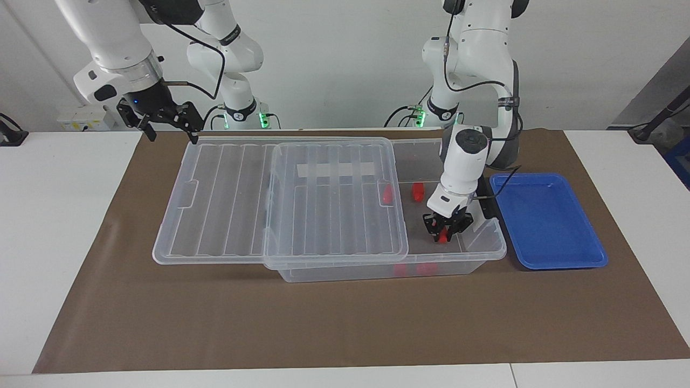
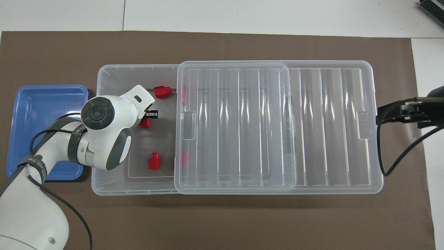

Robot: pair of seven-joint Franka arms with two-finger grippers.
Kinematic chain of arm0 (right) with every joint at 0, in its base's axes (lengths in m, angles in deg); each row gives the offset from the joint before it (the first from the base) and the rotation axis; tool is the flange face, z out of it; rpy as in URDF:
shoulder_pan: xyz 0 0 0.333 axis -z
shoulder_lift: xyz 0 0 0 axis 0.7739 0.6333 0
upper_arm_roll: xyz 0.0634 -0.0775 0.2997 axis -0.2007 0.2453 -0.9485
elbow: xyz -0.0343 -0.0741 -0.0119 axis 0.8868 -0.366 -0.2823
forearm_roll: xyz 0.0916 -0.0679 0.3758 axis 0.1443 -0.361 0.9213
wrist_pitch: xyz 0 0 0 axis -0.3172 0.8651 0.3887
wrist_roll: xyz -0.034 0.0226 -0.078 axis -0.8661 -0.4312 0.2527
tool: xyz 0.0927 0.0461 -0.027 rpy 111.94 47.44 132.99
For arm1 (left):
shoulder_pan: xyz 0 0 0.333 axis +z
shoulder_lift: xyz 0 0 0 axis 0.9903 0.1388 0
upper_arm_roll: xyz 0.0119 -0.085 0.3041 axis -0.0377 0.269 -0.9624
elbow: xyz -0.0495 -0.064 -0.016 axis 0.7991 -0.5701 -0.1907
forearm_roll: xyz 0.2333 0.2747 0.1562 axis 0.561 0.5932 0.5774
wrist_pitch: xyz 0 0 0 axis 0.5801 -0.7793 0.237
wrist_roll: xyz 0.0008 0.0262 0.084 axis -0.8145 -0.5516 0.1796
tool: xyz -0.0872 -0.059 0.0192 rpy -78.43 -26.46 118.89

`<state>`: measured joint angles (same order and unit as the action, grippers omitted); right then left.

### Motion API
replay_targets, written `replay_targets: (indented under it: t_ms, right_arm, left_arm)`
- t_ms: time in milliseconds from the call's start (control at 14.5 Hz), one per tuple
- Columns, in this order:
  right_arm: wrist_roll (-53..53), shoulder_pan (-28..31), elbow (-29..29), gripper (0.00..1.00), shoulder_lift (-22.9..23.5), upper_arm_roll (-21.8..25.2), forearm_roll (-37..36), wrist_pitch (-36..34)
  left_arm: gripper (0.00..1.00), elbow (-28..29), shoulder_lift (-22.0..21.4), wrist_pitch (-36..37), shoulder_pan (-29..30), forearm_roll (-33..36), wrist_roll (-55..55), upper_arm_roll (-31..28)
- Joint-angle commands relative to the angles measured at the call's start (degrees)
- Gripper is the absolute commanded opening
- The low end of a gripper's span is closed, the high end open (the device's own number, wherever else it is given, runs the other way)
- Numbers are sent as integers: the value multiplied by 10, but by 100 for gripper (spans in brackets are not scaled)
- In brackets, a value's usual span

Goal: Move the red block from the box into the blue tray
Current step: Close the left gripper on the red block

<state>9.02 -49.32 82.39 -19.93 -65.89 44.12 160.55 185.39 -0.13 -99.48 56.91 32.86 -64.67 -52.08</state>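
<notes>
The clear box (image 1: pixel 485 252) stands mid-table, its ribbed lid (image 1: pixel 226 205) slid toward the right arm's end. My left gripper (image 1: pixel 442 231) is down inside the uncovered end, shut on a red block (image 1: pixel 442 236) at the box floor. In the overhead view the arm hides most of that gripper (image 2: pixel 147 118); part of the block (image 2: pixel 145 123) shows. The blue tray (image 1: pixel 550 221) lies beside the box at the left arm's end and holds nothing; it also shows in the overhead view (image 2: pixel 38 104). My right gripper (image 1: pixel 168 128) waits open above the lid's outer end.
Several more red blocks lie in the box: one nearer the robots (image 1: pixel 418 192), one under the lid's edge (image 1: pixel 387 195), two by the wall farthest from the robots (image 1: pixel 400 269). The box and tray sit on a brown mat (image 1: pixel 323 323).
</notes>
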Motion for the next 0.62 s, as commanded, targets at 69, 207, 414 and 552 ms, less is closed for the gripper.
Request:
replay_targets:
  t_ms: [69,207,414,552]
  right_arm:
    - [-9,7,1,100,-5,-5,1,-5]
    - [-9,7,1,100,-5,-5,1,-6]
    - [-9,7,2,100,-5,-4,1,-5]
    - [-9,7,1,100,-5,-5,1,-5]
  left_arm:
    - [7,5,1,-11,1,11,3,-1]
    - [7,5,1,-11,1,11,3,-1]
    - [0,5,1,-9,0,11,3,-2]
    - [0,3,1,-4,-2,11,3,-2]
